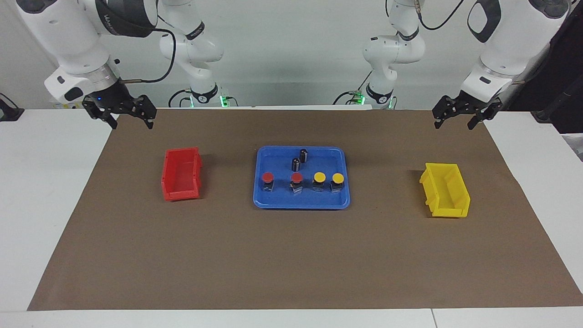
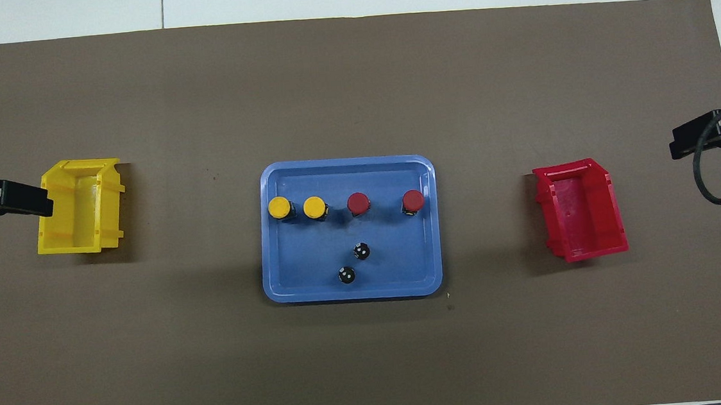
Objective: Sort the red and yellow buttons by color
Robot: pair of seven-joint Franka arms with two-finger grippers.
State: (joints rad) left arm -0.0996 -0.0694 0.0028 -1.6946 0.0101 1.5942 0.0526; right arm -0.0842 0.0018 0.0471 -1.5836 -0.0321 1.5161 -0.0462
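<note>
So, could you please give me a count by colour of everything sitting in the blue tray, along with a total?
Red buttons: 2
Yellow buttons: 2
Small dark cylinders without coloured caps: 2
Total in the blue tray: 6
</note>
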